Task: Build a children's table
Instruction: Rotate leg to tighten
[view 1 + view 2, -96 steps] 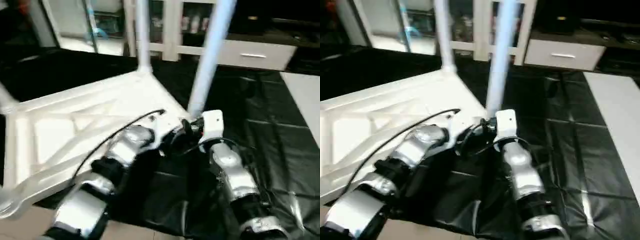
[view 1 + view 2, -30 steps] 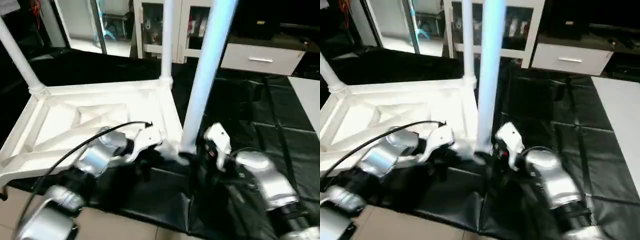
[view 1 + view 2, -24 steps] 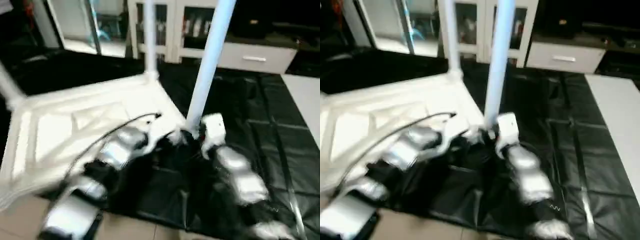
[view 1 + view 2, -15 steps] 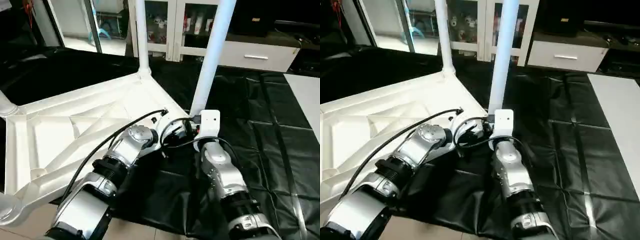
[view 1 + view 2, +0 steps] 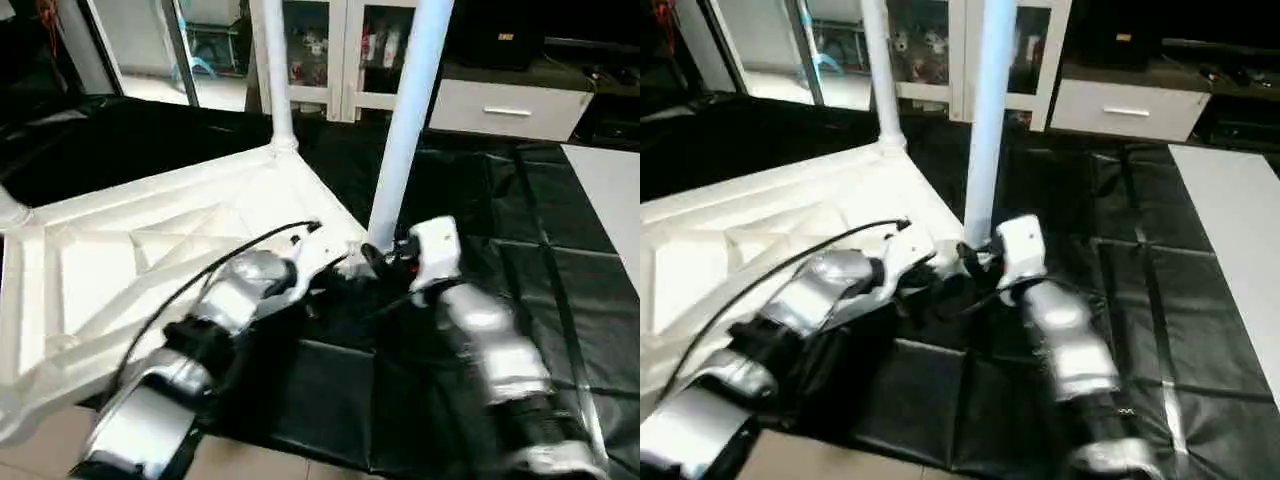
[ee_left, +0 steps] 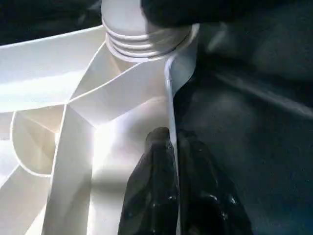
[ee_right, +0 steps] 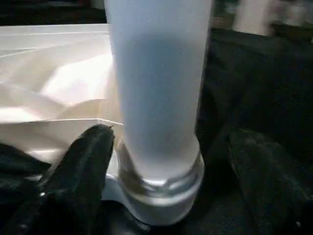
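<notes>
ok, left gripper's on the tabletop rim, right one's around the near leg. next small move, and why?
Probably back the right gripper off the upright white tube leg. Its black fingers stand apart on either side of the leg, whose flared end sits in the corner socket of the white ribbed plastic tabletop, which the left gripper pinches by the rim.

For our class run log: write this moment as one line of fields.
left hand: shut on tabletop rim | right hand: open around near-corner leg | far leg: upright in socket

The upturned table top (image 5: 150, 250) is seen on the black-draped table (image 5: 520, 220); both silver forearms meet at the near leg (image 5: 405, 110).
</notes>
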Robot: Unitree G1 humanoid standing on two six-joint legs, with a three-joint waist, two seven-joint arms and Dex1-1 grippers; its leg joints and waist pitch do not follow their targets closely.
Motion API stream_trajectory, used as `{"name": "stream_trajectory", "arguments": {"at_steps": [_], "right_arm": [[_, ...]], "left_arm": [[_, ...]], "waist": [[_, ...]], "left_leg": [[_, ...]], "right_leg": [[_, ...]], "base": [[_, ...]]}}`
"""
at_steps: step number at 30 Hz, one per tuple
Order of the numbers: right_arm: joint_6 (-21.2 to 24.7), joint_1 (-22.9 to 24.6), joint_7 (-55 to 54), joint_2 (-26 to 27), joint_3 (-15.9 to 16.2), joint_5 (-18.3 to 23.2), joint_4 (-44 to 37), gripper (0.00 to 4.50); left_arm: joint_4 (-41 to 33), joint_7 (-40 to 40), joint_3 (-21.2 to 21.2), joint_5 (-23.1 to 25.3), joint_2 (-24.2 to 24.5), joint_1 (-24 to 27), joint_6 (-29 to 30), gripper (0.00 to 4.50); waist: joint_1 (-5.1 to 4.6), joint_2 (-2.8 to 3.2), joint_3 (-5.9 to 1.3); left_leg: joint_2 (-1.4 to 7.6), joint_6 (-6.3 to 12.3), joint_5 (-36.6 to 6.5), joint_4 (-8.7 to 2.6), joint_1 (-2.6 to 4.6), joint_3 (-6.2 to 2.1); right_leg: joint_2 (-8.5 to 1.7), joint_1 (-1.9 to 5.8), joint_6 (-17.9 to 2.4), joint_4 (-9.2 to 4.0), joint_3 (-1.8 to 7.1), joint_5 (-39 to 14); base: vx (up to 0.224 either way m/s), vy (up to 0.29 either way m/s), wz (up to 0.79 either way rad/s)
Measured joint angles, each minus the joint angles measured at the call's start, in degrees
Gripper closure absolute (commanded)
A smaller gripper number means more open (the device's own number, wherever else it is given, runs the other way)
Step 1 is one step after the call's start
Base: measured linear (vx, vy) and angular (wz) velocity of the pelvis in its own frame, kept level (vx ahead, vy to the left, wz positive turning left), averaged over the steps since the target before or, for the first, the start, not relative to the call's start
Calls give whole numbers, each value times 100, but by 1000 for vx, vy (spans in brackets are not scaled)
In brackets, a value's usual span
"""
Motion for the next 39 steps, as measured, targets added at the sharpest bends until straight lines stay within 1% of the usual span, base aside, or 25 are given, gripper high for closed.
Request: {"name": "stream_trajectory", "arguments": {"at_steps": [2,3,4,5,6,9,11,13,14,17,21,27,29,30,31,32,33,37,38,39], "right_arm": [[228,165,675,-425,132,198,-289,26],[291,307,1149,-776,250,297,-514,26],[343,458,1599,-1152,356,392,-722,26],[404,528,1936,-1389,352,444,-796,26],[459,537,2162,-1521,361,483,-892,26],[542,537,2562,-1620,461,528,-1119,26],[546,566,2837,-1776,591,528,-1164,26],[596,701,3202,-2034,703,547,-1387,26],[627,721,3294,-2083,731,579,-1417,26],[696,726,3448,-2158,876,627,-1587,26],[547,662,3449,-2139,965,394,-1533,26],[471,528,3414,-2033,1056,266,-1327,26],[465,487,3425,-2034,1085,253,-1252,54],[463,475,3427,-2033,1092,251,-1238,54],[450,430,3437,-2025,1093,249,-1169,74],[442,409,3442,-2024,1093,245,-1119,74],[429,395,3453,-2016,1093,242,-1082,95],[393,305,3489,-1970,1093,200,-914,109],[376,302,3503,-1967,1093,200,-899,135],[346,301,3511,-1967,1093,200,-879,135]], "left_arm": [[-261,-486,-76,-122,226,183,-190,450],[-470,-809,-135,-213,343,283,-204,450],[-648,-1111,-190,-299,451,397,-260,450],[-751,-1364,-217,-342,520,459,-329,450],[-765,-1472,-241,-343,589,459,-355,450],[-836,-1702,-339,-332,688,457,-352,450],[-1047,-1963,-457,-337,776,500,-236,450],[-1338,-2273,-544,-355,882,607,-122,450],[-1357,-2329,-544,-361,887,631,-115,450],[-1370,-2356,-569,-361,877,626,-128,450],[-1349,-2355,-575,-350,877,620,-148,450],[-1392,-2349,-578,-336,870,620,-104,450],[-1397,-2351,-579,-335,870,621,-101,450],[-1398,-2352,-579,-335,870,621,-101,450],[-1398,-2351,-579,-333,873,622,-102,450],[-1398,-2347,-579,-331,871,622,-103,450],[-1400,-2346,-579,-331,872,623,-103,450],[-1419,-2341,-579,-328,875,632,-96,450],[-1439,-2338,-579,-327,878,641,-89,450],[-1462,-2335,-579,-326,881,651,-83,450]], "waist": [[29,19,-3],[48,29,-2],[101,35,0],[141,32,2],[151,32,2],[161,32,2],[194,31,3],[259,29,3],[281,27,4],[297,29,3],[293,25,1],[301,25,1],[298,24,1],[299,24,2],[299,23,2],[300,22,2],[300,21,3],[300,21,3],[300,20,3],[300,19,3]], "left_leg": [[0,5,3,0,-3,0],[-1,8,3,2,-7,2],[-2,21,3,0,-8,2],[-2,38,10,-1,-6,3],[-2,39,11,-1,-7,4],[-2,29,7,2,6,6],[-2,6,-6,2,26,11],[-1,6,-6,2,33,16],[-1,6,-6,2,32,18],[-1,6,-5,2,34,29],[-1,6,-5,3,29,30],[-1,6,-5,4,31,30],[-1,6,-5,5,28,30],[-1,6,-5,6,29,30],[-1,7,-5,6,28,30],[-1,7,-5,8,29,30],[-1,7,-5,8,29,30],[-1,7,-5,9,27,30],[-1,7,-5,9,27,30],[-1,7,-4,9,26,30]], "right_leg": [[0,-1,5,-4,0,-6],[-2,-2,8,-5,0,-11],[-4,0,6,-11,0,-16],[-4,2,0,-10,-1,-22],[-4,1,0,-10,-1,-21],[-6,12,0,0,1,-21],[-10,18,0,0,3,-21],[-11,23,1,-2,6,-22],[-11,26,1,-2,8,-22],[-13,27,1,-1,16,-22],[-13,37,1,-1,17,-22],[-14,34,1,-1,16,-22],[-14,34,1,-1,16,-22],[-14,34,1,-1,15,-22],[-15,35,1,-1,15,-22],[-15,34,1,0,15,-22],[-15,34,1,0,14,-22],[-15,34,1,1,14,-22],[-15,33,1,1,14,-22],[-15,33,1,1,14,-22]], "base": [[0,0,0],[0,0,0],[0,0,0],[0,0,0],[0,0,0],[0,0,0],[0,0,0],[0,0,0],[0,0,0],[0,0,0],[0,0,0],[0,0,0],[0,0,0],[0,0,0],[0,0,0],[0,0,0],[0,0,0],[0,0,0],[0,0,0],[0,0,0]]}}
